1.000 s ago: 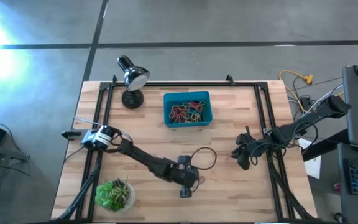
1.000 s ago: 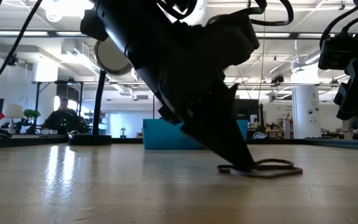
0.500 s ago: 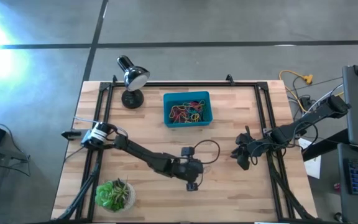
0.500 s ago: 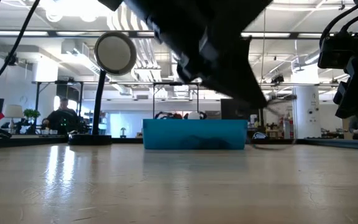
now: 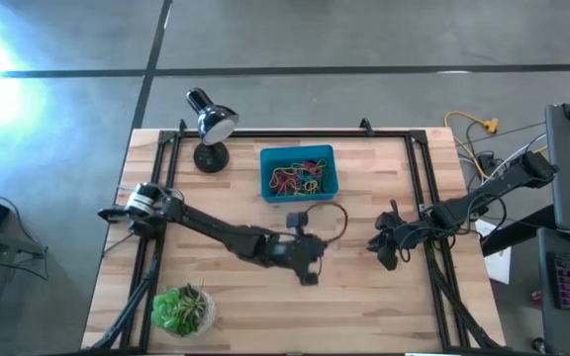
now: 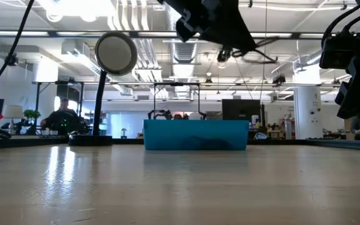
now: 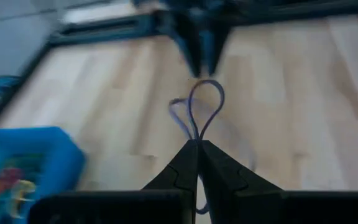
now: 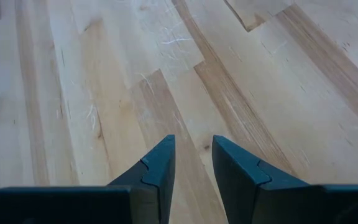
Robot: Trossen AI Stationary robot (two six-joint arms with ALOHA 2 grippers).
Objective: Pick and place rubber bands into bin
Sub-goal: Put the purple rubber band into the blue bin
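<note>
Above mid-table, left gripper [image 7: 199, 144] pinches a dark rubber band [image 7: 202, 109], lifted clear to carry toward the bin [image 5: 299, 174]; right gripper [image 8: 192, 157] waits, fingers partly apart.

Both arms are dark, slim and jointed. The left arm [image 5: 216, 232] carries a white-and-silver collar near its base, far back from its pincer. Loose black cable loops beside the right arm [image 5: 468, 206], just behind its pincer. The right wrist view shows two dark, matte, wedge-shaped fingers [image 8: 157, 168] with stepped inner edges
</note>
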